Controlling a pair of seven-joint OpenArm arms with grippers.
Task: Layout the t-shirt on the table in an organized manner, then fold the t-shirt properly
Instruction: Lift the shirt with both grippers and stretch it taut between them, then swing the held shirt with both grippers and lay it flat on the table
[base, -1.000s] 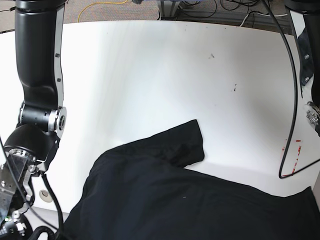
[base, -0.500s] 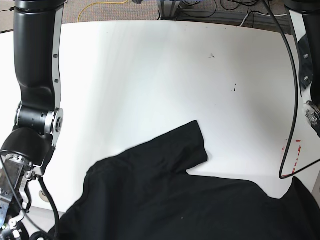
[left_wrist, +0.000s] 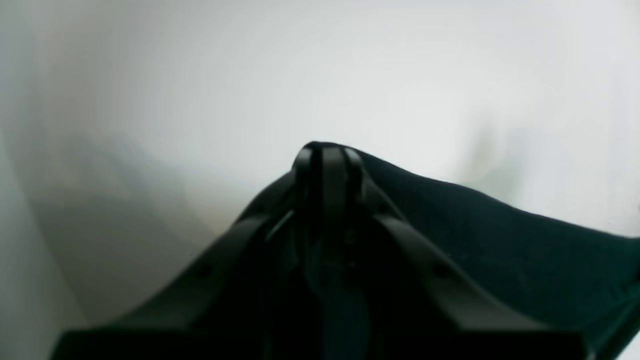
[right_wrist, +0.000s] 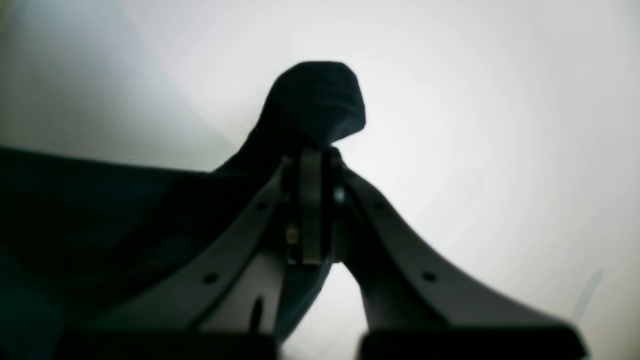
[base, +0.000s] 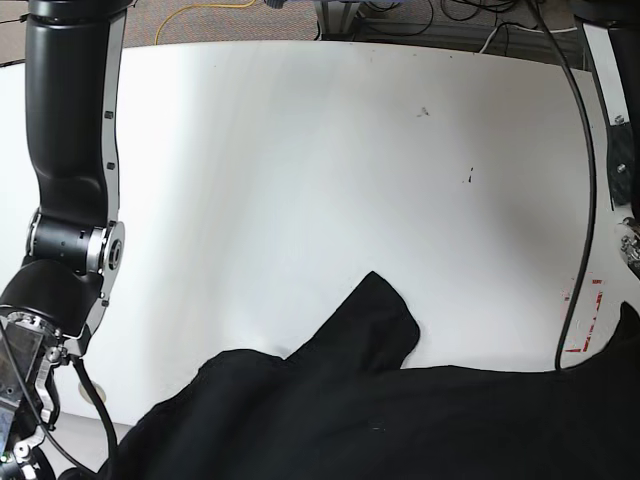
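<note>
The black t-shirt stretches across the near edge of the white table, with one sleeve pointing up onto the tabletop. In the left wrist view my left gripper is shut on an edge of the t-shirt, which runs off to the right. My right gripper is shut on a bunched corner of the t-shirt, and the rest of the cloth hangs to the left. In the base view both pairs of fingertips are hidden at the lower corners.
My right arm stands along the left side and my left arm with its black cable along the right. A red tape mark lies near the right edge. Small dark specks dot the tabletop.
The t-shirt has been pulled toward the near edge and spread wider between both grippers. The sleeve slid down and tilted, and the right corner rose at the frame's right edge.
</note>
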